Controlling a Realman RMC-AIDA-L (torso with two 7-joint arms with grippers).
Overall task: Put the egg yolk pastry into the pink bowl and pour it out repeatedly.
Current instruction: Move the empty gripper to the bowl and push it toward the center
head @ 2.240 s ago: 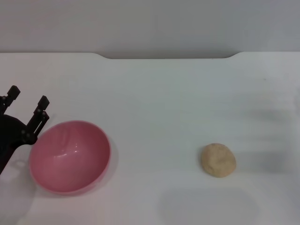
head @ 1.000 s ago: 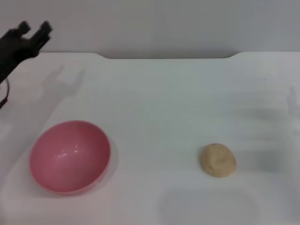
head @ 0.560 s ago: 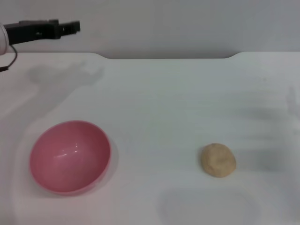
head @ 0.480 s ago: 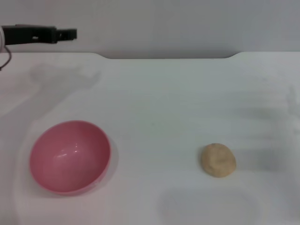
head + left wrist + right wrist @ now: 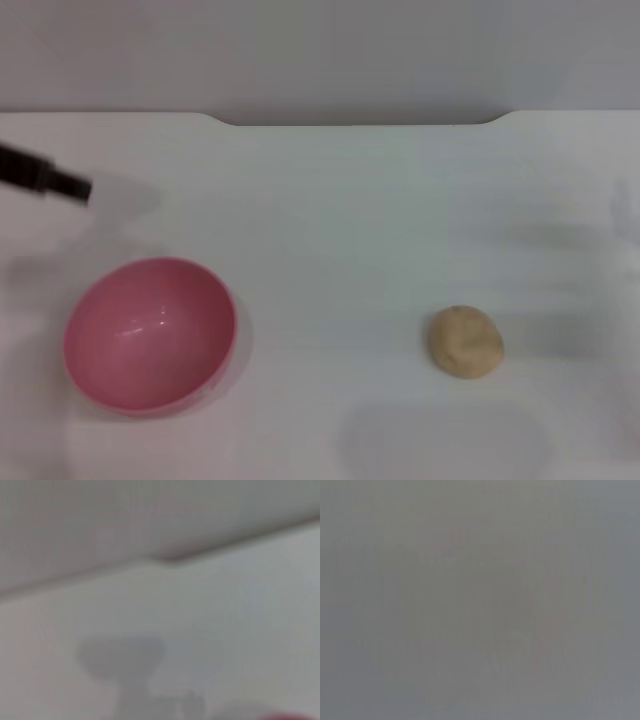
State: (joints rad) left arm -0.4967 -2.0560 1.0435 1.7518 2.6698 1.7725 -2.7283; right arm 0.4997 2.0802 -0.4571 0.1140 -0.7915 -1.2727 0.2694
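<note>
a bare test bench, lab-like: plain white table [image 5: 380, 220] against a blank grey wall [image 5: 330, 50].

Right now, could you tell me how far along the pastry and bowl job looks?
Nothing looks done: the pink bowl sits upright and empty, and the egg yolk pastry lies on the table, well apart from it. The left gripper is beyond the bowl, holding nothing. Picking up, placing and pouring all remain.

Soft, even light fills the head view, with faint grey shadows on the white table [image 5: 350, 220] and a small glare streak inside the pink bowl [image 5: 150, 335]. At the left edge the left end effector [image 5: 60, 182] is motion-blurred. Both wrist views are badly out of focus, the right a featureless grey.
</note>
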